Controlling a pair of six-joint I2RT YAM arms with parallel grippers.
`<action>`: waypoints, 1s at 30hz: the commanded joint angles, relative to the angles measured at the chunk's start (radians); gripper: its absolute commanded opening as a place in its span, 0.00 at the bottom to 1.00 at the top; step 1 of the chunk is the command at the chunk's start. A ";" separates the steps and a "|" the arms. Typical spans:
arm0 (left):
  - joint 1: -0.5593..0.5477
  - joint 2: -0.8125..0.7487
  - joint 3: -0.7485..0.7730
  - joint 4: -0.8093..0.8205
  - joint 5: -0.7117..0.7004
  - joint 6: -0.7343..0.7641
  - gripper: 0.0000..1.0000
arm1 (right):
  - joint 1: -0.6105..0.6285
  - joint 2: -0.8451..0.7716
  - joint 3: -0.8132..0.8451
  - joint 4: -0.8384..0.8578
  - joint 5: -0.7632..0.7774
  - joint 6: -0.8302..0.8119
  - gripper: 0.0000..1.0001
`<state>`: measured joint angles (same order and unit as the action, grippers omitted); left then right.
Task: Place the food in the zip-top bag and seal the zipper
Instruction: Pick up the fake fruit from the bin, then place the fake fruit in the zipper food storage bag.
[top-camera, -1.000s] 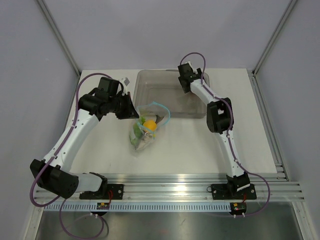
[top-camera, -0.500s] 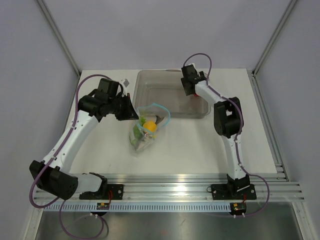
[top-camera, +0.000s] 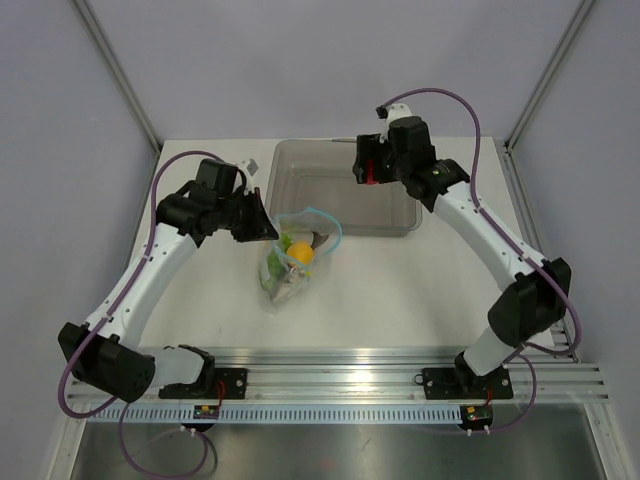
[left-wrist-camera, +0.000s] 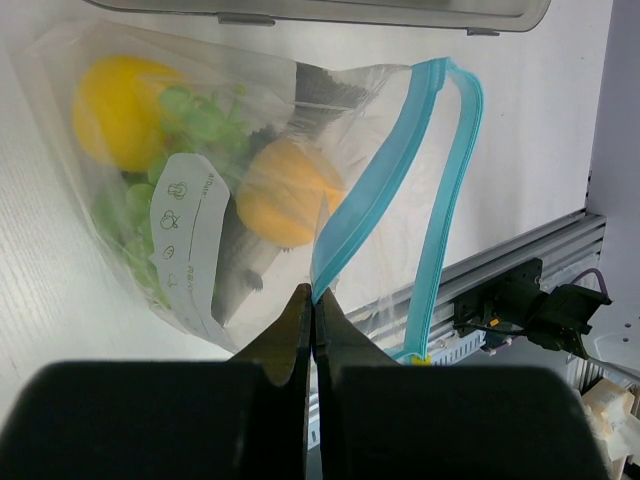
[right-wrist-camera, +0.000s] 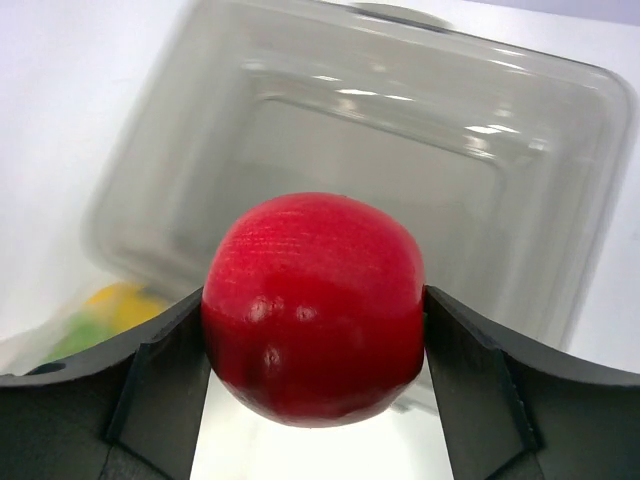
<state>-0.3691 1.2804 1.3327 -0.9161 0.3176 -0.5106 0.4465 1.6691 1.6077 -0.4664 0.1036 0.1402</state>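
You have bare counter (top-camera: 400, 290) to the right of the zip-top bag (top-camera: 292, 258) and nearer than the tray (top-camera: 300, 160). Walls close off the left, far and right sides, and a metal rail (top-camera: 380, 360) runs along the near edge. The tray sits far and centre, and the bag lies just beside its near-left corner.

The bag's long axis runs diagonally, with its closed bottom near-left and its mouth pointing far-right toward the tray. The mouth gapes, so the teal zipper (left-wrist-camera: 375, 195) forms an open loop.

From above, your left fingers (left-wrist-camera: 290, 340) show at the bag's rim. The left wrist view shows them pressed together on one lip of the zipper, at the bag's left side. That view also shows a yellow fruit (left-wrist-camera: 120, 105), an orange fruit (left-wrist-camera: 285, 190) and the grape bunch (left-wrist-camera: 190, 115) inside the bag, with something dark beneath them.

The right arm arcs over the right side of the counter and reaches above the tray. The overhead view shows only a red speck there. The right wrist view shows your right fingers (right-wrist-camera: 165, 380) clamped on both sides of the red round fruit (right-wrist-camera: 312, 305), with the tray below. A blurred yellow-green corner of the bag shows at the lower left.
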 joint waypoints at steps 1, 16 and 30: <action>-0.001 -0.029 -0.007 0.056 0.017 -0.011 0.00 | 0.101 -0.118 -0.023 -0.006 -0.148 0.053 0.56; -0.001 -0.024 0.013 0.068 0.024 -0.042 0.00 | 0.382 -0.115 -0.049 -0.057 -0.288 0.085 0.60; -0.001 -0.030 0.025 0.068 0.035 -0.042 0.00 | 0.423 -0.081 0.001 -0.117 -0.165 0.036 0.98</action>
<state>-0.3695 1.2800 1.3308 -0.8940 0.3264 -0.5503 0.8642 1.6409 1.5669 -0.5819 -0.1509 0.2008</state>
